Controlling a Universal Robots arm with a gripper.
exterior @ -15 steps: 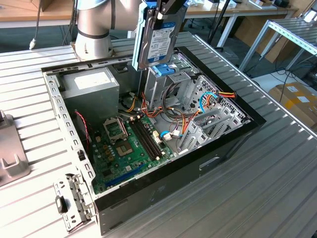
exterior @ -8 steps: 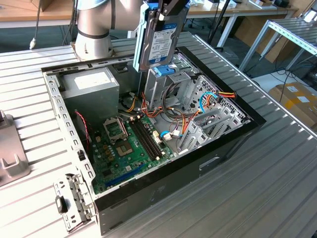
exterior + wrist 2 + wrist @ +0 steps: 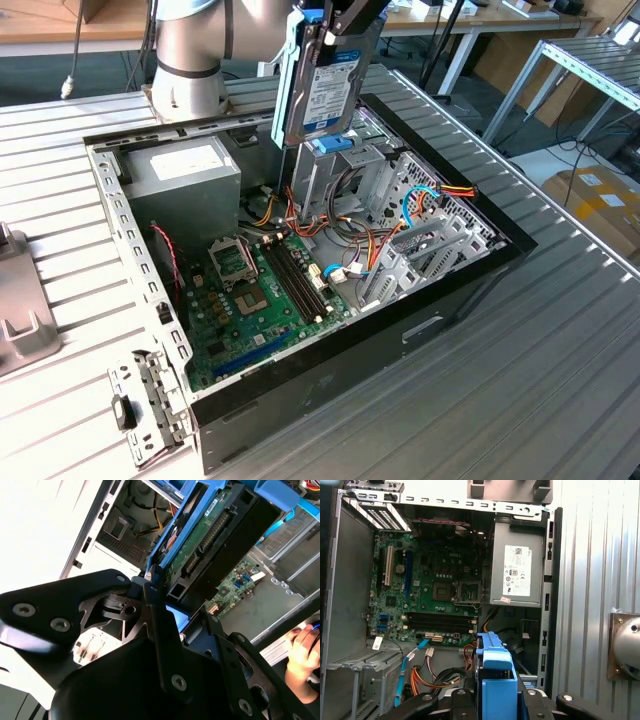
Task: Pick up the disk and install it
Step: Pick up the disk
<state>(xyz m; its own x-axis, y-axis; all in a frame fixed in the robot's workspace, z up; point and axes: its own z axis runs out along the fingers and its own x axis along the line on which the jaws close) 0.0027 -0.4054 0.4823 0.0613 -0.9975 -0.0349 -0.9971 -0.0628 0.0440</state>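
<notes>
The gripper (image 3: 496, 700) holds the disk (image 3: 325, 85) upright over the open case (image 3: 440, 320). Its black fingers (image 3: 461, 702) are clamped narrow on the disk's upper end. The disk is a flat grey metal slab with a white, blue-banded label and blue plastic rails along its edges. In the second wrist view its underside shows a green circuit board and a dark connector strip.

The disk's lower edge sits right at the blue plastic top of the metal cage (image 3: 330, 150). Whether they touch cannot be told.

The case lies on its side on the ribbed aluminium bench (image 3: 560, 380), with black outer walls and bare perforated steel inside. A boxy grey supply (image 3: 185, 170) with a white sticker stands towards the exterior view's left of the cage. A green board (image 3: 265, 290) with dark memory slots lies flat on the case floor.

Loose red, yellow and orange cables (image 3: 440, 195) curl just beside the cage. A thin blue cable runs among them.

A person's hand (image 3: 305, 652) shows outside the case in the second wrist view.
</notes>
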